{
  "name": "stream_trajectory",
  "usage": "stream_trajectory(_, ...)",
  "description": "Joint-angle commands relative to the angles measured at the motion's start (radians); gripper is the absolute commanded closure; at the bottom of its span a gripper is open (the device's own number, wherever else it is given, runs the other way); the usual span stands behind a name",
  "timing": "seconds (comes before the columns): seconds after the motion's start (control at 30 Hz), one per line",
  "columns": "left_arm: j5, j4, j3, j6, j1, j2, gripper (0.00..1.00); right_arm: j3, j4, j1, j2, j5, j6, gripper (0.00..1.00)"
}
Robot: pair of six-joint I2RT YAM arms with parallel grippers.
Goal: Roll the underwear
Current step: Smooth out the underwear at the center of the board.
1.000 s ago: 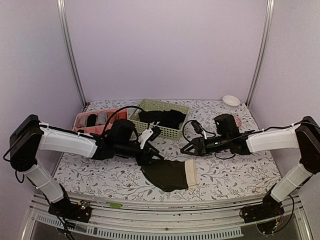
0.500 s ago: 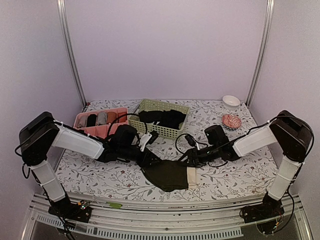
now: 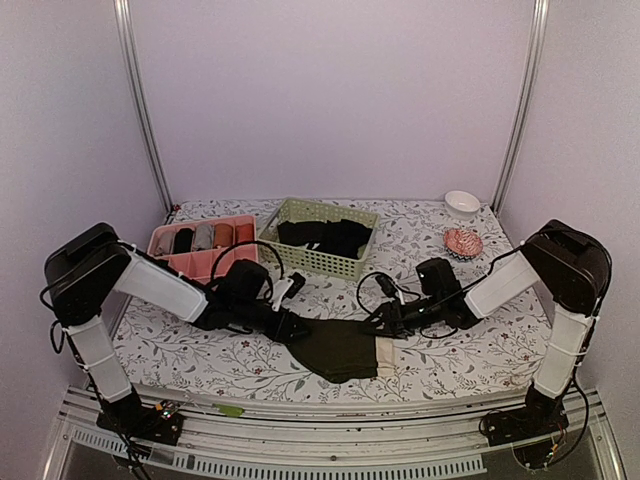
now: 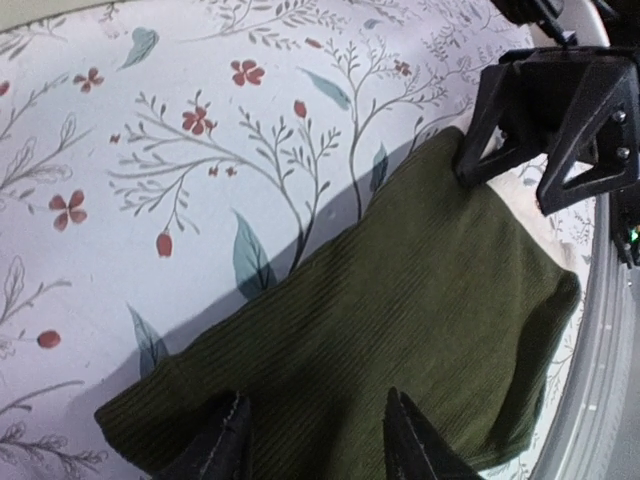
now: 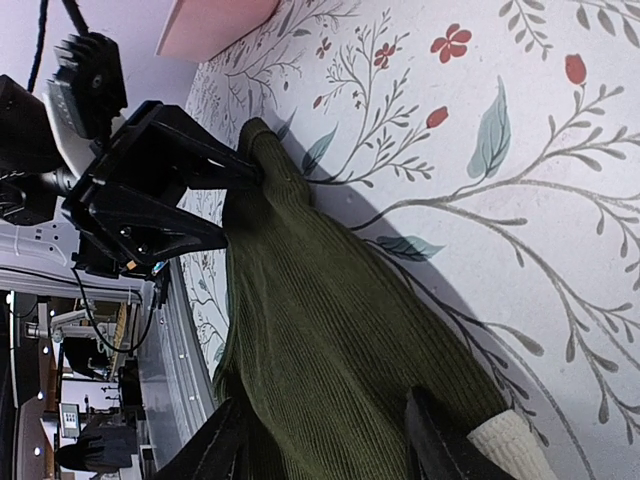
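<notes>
Now the underwear (image 3: 340,348) lies flat on the counter (image 3: 470,350), dark end under the spread left pincer (image 4: 318,400), cream waistband (image 5: 510,445) beside the spread right pincer (image 5: 325,400). Both should pinch one edge evenly.

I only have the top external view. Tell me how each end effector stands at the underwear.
Observer: In the left wrist view, the left end effector is open, with its fingers straddling the end of the underwear away from the waistband.
Operator: Now the right one.
Observer: In the right wrist view, the right end effector is also open, with a finger on either side of the cloth right beside the cream waistband.
Operator: Describe the cloth up close.
Observer: It is a ribbed knit that looks dark olive. It lies flat and no roll has been started.
</notes>
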Motion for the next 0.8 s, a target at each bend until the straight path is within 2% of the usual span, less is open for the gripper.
stream_trajectory(0.0, -0.001, 0.057, -0.082, -0.053, 0.073, -0.067, 0.54, -0.067, -0.044, -0.008, 0.046, 0.035, -0.008, 0.46)
stream_trajectory(0.07, 0.021, 0.08, -0.106, -0.075, 0.102, -0.087, 0.54, -0.075, -0.04, -0.008, 0.043, 0.034, -0.007, 0.46)
stream_trajectory(0.3, 0.007, 0.013, -0.082, -0.011, 0.101, -0.163, 0.55, -0.082, -0.029, -0.008, 0.031, 0.003, -0.02, 0.46)
stream_trajectory(0.43, -0.002, -0.025, -0.045, 0.053, 0.06, -0.201, 0.54, -0.077, -0.005, 0.001, -0.023, -0.029, -0.011, 0.46)
stream_trajectory(0.77, -0.025, -0.034, 0.054, 0.073, -0.034, -0.105, 0.57, -0.001, -0.002, 0.058, -0.227, -0.117, 0.079, 0.38)
